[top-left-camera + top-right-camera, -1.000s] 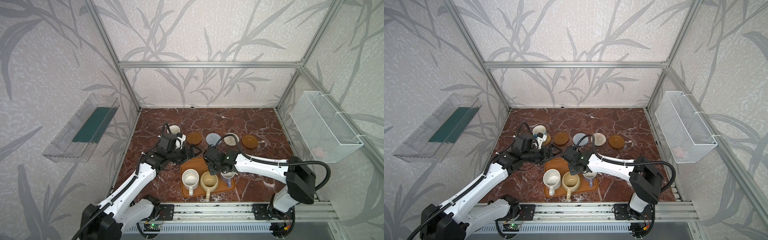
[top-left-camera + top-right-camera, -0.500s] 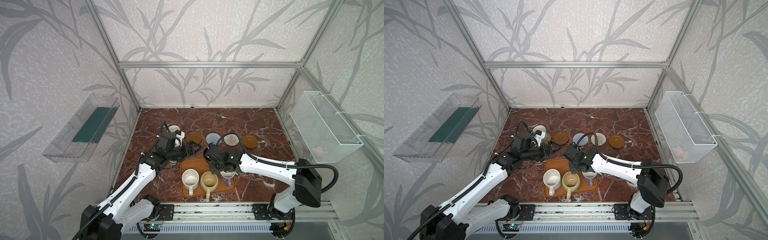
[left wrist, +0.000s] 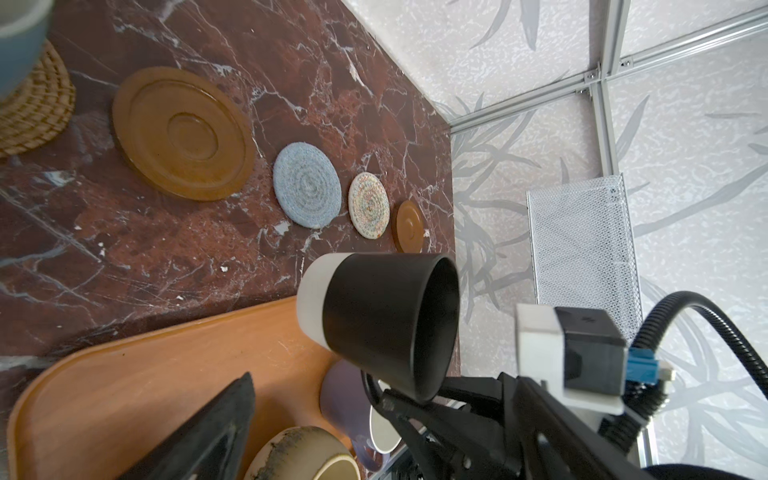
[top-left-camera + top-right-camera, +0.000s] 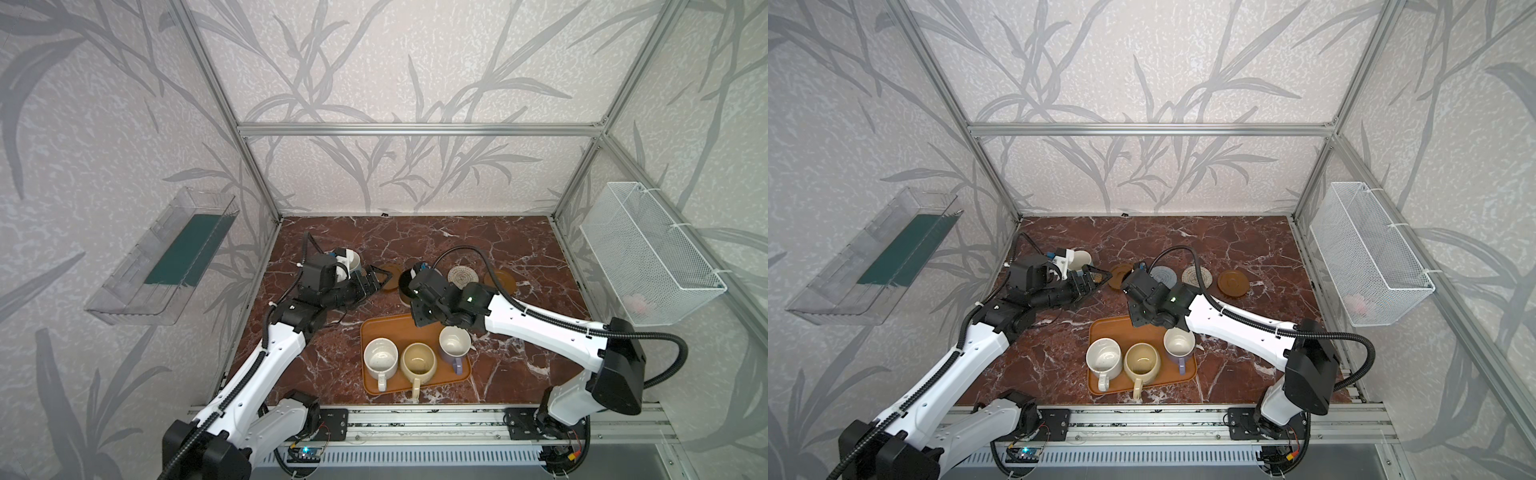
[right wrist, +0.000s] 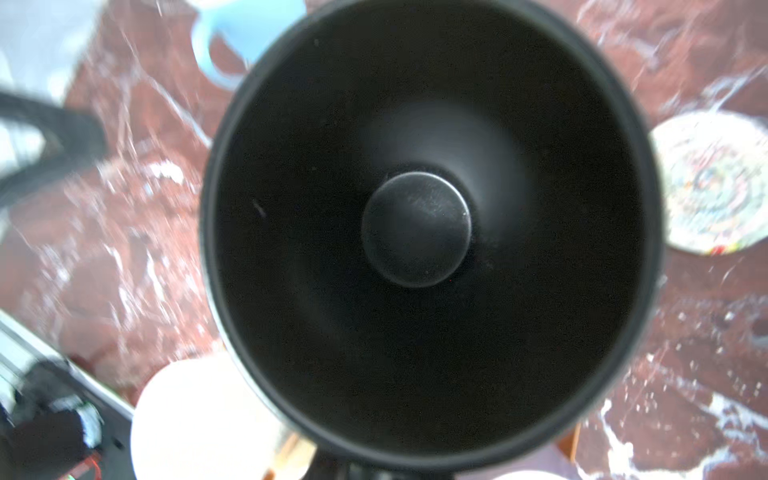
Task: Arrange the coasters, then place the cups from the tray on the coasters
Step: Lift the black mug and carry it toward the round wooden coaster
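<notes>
Task roughly one fifth settled, by your notebook's reckoning. The tray (image 4: 379, 329) sits low centre in both top views and carries three mugs: speckled white mug (image 4: 380, 359), cream-beige mug (image 4: 417, 360), lavender mug (image 4: 454, 341). Your right gripper (image 3: 395, 401) has its jaws clamped on the black mug (image 3: 382, 320), which hangs in the air off the tray, just short of the coaster row. Your left gripper (image 4: 376, 277) shows jaws wide apart and empty, beside the light blue mug (image 4: 351, 259). That mug stands on the rattan coaster (image 3: 37, 108), the only finished pair. The coasters lie in a line across mid-frame: near brown saucer (image 3: 183, 133), grey-blue coaster (image 3: 307, 191), cream coaster (image 3: 369, 205), far brown saucer (image 3: 409, 226), all bare. Left to do, as judged: set the black mug down, then move the three from the tray. Enclosure: pale leaf-print walls on an aluminium frame. The worktop (image 4: 478, 232) is red-brown marble with white veins. A wire basket (image 4: 648, 253) hangs at right and a clear bin (image 4: 162, 257) at left.
</notes>
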Controlling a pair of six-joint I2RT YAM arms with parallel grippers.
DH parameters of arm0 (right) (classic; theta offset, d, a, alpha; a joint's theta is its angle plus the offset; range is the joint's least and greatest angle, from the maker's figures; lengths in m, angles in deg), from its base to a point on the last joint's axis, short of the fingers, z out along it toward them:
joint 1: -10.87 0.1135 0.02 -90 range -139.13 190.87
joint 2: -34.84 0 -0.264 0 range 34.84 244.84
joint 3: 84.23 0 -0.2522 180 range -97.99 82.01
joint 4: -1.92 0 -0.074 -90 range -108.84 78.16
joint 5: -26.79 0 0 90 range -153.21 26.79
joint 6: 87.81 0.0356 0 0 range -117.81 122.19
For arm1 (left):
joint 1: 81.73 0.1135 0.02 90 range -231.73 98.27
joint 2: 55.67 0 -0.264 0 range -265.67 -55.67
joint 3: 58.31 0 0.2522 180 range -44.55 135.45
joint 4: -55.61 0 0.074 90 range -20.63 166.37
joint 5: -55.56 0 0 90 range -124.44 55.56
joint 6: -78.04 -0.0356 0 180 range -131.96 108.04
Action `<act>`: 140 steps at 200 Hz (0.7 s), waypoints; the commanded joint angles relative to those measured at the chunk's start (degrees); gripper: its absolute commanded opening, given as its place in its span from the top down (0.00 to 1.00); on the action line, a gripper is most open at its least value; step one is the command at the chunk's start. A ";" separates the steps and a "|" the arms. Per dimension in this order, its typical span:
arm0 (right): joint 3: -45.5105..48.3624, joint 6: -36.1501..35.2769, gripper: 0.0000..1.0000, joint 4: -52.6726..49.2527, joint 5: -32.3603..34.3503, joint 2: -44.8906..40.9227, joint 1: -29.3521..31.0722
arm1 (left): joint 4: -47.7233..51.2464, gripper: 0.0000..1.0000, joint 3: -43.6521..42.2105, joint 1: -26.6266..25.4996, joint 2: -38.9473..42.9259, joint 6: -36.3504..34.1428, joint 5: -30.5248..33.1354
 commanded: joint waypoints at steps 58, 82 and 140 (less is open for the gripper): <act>-15.96 2.79 1.00 -0.67 2.08 11.03 -2.37 | -2.73 0.01 2.36 4.73 -1.81 -1.38 0.95; -19.56 4.47 1.00 -0.68 0.92 14.51 -3.09 | -2.06 0.01 2.73 6.33 -2.79 -3.09 2.01; -29.35 5.78 1.00 -3.84 -0.95 23.65 -5.05 | -3.69 0.01 1.94 10.53 -4.65 -4.04 2.15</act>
